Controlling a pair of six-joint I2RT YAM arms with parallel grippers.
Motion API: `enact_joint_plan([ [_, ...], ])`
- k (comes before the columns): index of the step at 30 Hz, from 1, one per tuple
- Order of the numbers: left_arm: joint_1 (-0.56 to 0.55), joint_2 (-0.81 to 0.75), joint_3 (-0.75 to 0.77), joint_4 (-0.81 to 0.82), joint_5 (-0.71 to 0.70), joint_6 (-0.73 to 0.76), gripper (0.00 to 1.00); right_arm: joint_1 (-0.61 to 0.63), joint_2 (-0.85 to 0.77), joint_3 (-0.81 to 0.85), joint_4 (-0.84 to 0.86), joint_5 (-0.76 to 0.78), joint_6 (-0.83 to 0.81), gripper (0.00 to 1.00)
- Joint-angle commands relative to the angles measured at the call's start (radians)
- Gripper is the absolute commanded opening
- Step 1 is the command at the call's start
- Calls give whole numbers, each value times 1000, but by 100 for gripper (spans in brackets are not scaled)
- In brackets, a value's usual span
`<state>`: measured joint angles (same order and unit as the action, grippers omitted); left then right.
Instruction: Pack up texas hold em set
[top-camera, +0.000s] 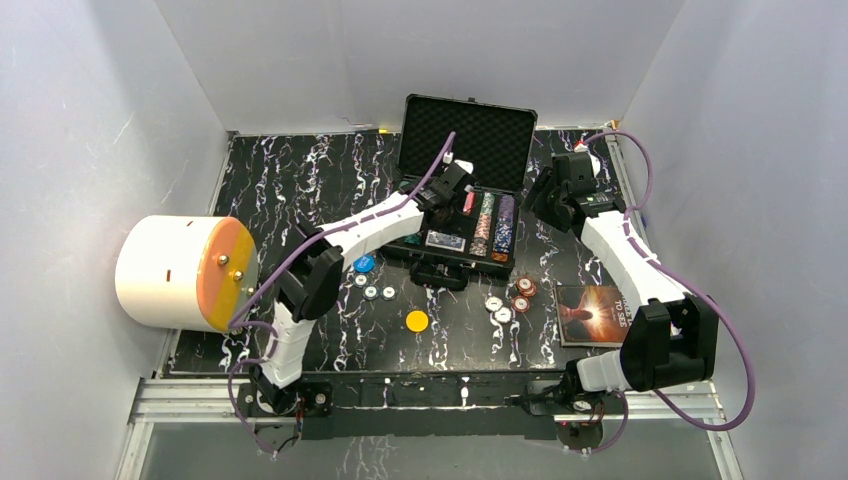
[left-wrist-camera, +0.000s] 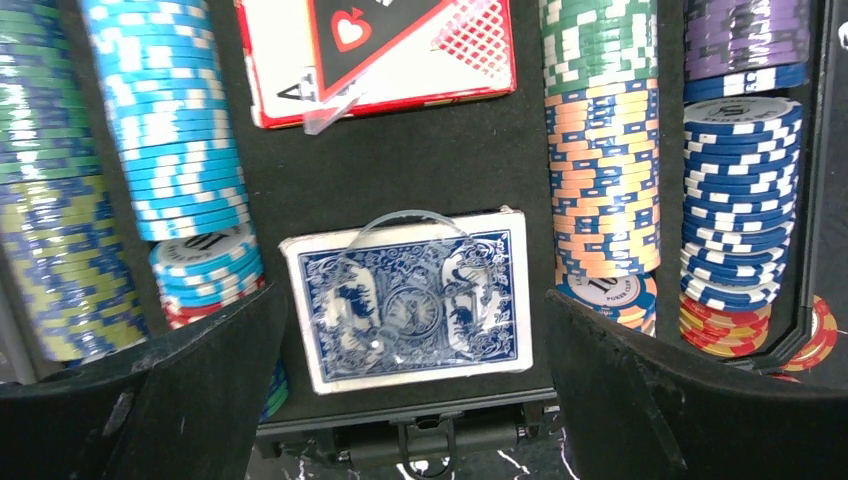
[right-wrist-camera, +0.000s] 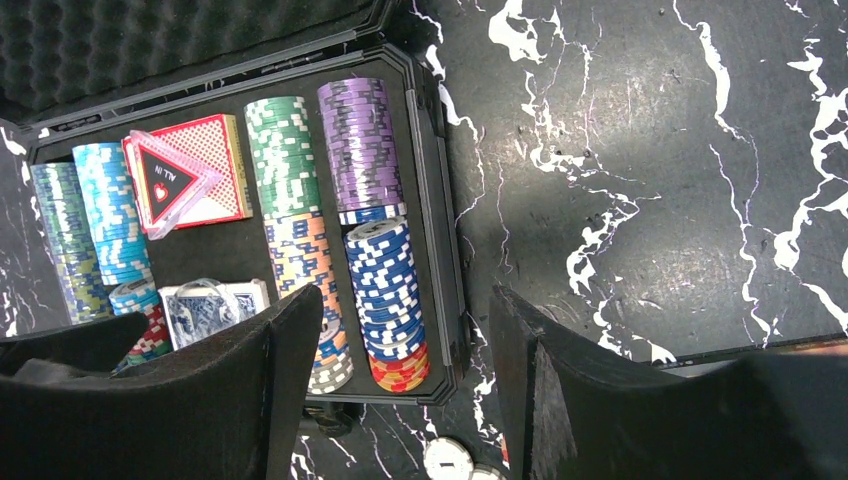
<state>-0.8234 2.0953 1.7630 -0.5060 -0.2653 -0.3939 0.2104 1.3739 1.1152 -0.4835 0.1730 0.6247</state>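
The black case (top-camera: 500, 262) lies open at the back middle, its foam-lined lid (top-camera: 470, 130) upright. It holds rows of multicoloured chips (left-wrist-camera: 600, 150), a blue deck (left-wrist-camera: 410, 298) and a red deck (left-wrist-camera: 385, 55) under a clear triangular plate. My left gripper (top-camera: 440, 192) hovers open and empty over the case; in its wrist view (left-wrist-camera: 415, 400) the blue deck lies between its fingers. My right gripper (top-camera: 541, 200) is open and empty just right of the case, above its right rim (right-wrist-camera: 432, 200). Several loose chips (top-camera: 508, 300) and a yellow disc (top-camera: 417, 321) lie on the table in front.
More loose chips, one blue (top-camera: 364, 264) and some white-green (top-camera: 372, 290), lie left of the case's handle. The dark book (top-camera: 590, 313) lies at the front right. The big white cylinder (top-camera: 180, 272) with an orange face lies at the left edge.
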Motion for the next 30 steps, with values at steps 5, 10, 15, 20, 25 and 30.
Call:
enact_joint_plan([
  [5, 35, -256, -99, -44, -141, 44, 98, -3, -24, 4, 22, -20, 3, 70],
  [10, 133, -394, -291, -126, -126, -63, 98, -4, -12, 9, 28, -33, 8, 70],
  [15, 224, -518, -461, -151, -47, -139, 96, -3, -2, 13, 28, -43, 12, 70],
  [20, 268, -575, -591, -118, -4, -154, 97, -3, 2, 7, 33, -51, 15, 70],
  [25, 292, -586, -700, -51, 74, -160, 98, -3, -4, -7, 39, -57, 16, 70],
  [30, 295, -600, -767, 31, 120, -144, 96, -4, 4, -10, 43, -75, 17, 70],
])
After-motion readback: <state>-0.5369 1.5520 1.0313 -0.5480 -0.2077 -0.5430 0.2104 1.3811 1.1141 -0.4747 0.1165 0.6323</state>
